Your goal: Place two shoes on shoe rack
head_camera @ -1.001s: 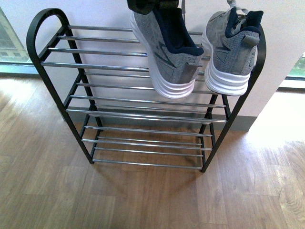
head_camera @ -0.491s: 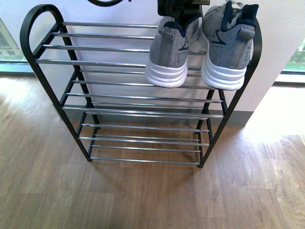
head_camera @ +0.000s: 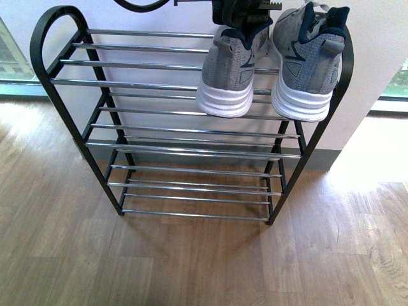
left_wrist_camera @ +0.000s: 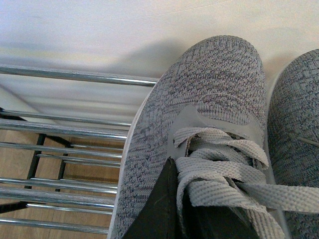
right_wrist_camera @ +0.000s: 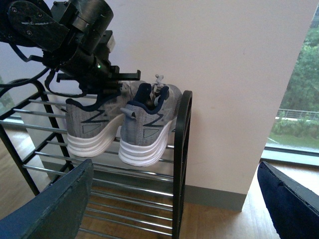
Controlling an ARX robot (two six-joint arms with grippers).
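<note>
grey shoes (head_camera: 233, 70) on rack (head_camera: 127, 83), wood floor (head_camera: 191, 268) (white wall (head_camera: 376, 38) behind)

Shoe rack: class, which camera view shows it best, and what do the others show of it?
The front view: the shoe rack appears whole, all four tiers and both side frames. The right wrist view shows most of the rack; the left wrist view, a few bars beside one toe.
</note>
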